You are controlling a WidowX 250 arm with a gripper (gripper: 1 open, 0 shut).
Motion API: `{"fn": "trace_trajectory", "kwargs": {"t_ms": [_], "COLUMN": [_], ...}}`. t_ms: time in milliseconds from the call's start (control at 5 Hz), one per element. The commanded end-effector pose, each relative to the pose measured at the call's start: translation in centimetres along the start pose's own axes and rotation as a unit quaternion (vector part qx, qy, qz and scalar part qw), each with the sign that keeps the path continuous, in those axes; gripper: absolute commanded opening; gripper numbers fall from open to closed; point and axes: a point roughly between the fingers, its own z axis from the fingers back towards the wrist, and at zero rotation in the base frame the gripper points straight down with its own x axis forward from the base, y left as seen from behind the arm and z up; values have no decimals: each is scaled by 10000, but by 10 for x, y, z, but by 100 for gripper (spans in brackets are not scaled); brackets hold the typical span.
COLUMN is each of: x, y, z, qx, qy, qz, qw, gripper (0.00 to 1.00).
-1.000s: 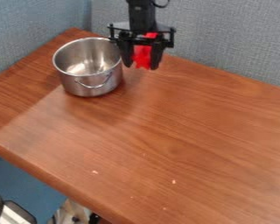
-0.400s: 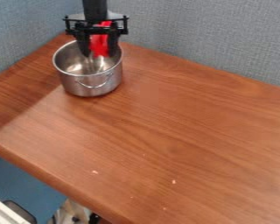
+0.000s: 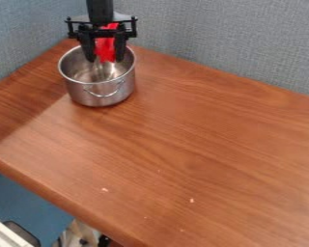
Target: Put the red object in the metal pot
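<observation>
We have the red object [image 3: 105,45] up at the pot's mouth, clenched between the fingers of the claw [image 3: 104,53], which points down from the dark arm [image 3: 100,10] over the metal pot [image 3: 98,76]. From this view we cannot tell whether its lower end has dipped below the rim or hangs just above it. The pot stands upright on the wooden worktop [image 3: 184,143], near the textured wall panels [image 3: 224,37]. We judge the red thing to be light, stiff plastic, hard to crush but perhaps a little slick, so a firm, even pinch across its narrow sides, around the middle, should suit it best; taken near one end, it might swivel. The pot looks like thin polished metal, likely light enough to skid if we knock its wall, so we would keep the fingers well inside the rim. Next we should lower a touch if there is room, then open gently and let the piece drop in; a small fall ought to do it no harm, though it could come to rest leaning against the side.
</observation>
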Motion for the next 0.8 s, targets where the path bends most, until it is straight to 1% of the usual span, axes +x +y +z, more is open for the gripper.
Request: {"fn": "trace_trajectory", "kwargs": {"t_ms": [0, 600], "x": [3, 0], "y": [3, 2], "z": [8, -1], "qx": [31, 97], "qy": [-150, -26], "qz": [27, 66], "qw": [9999, 9999], "gripper": [0, 0]}}
